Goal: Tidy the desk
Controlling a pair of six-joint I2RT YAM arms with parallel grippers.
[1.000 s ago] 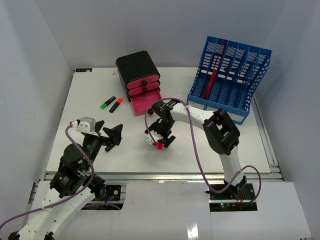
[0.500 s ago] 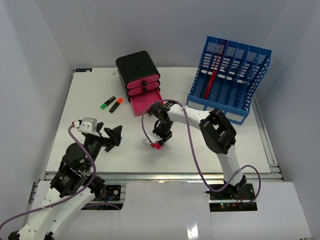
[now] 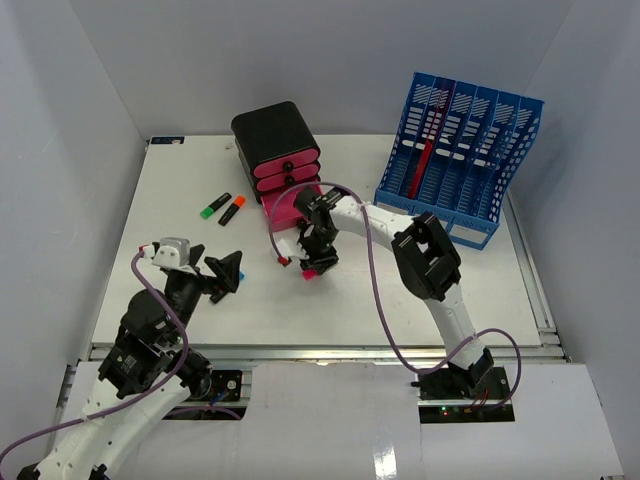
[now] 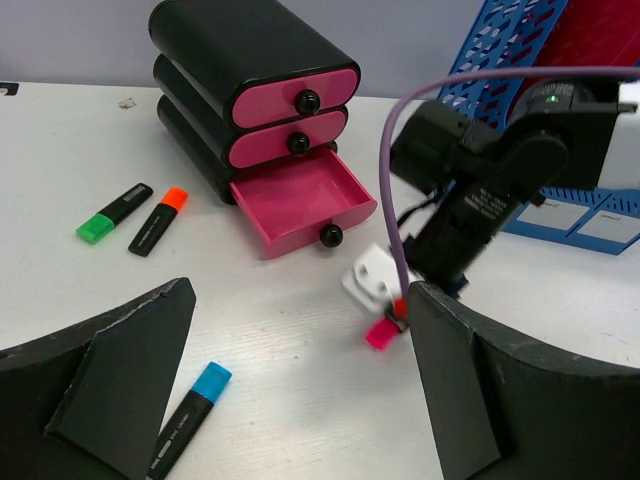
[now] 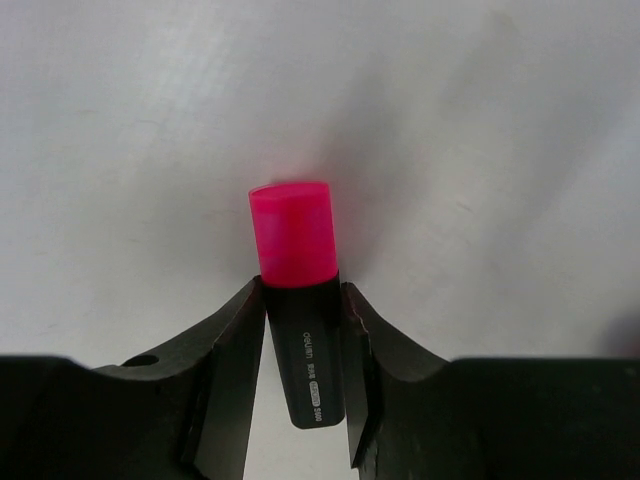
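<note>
Stowing step: at mid-frame over the white desk (image 3: 420,300), the right pincer (image 5: 300,300) pinches a pink highlighter (image 5: 292,232) just below the open drawer (image 4: 300,198) — next, carry it over the rim and release. The left pincer (image 4: 300,290) is spread.

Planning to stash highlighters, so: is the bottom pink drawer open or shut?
Open. The bottom drawer juts out of the black drawer unit, its bare pink inside showing; the top drawer and middle drawer sit flush.
</note>
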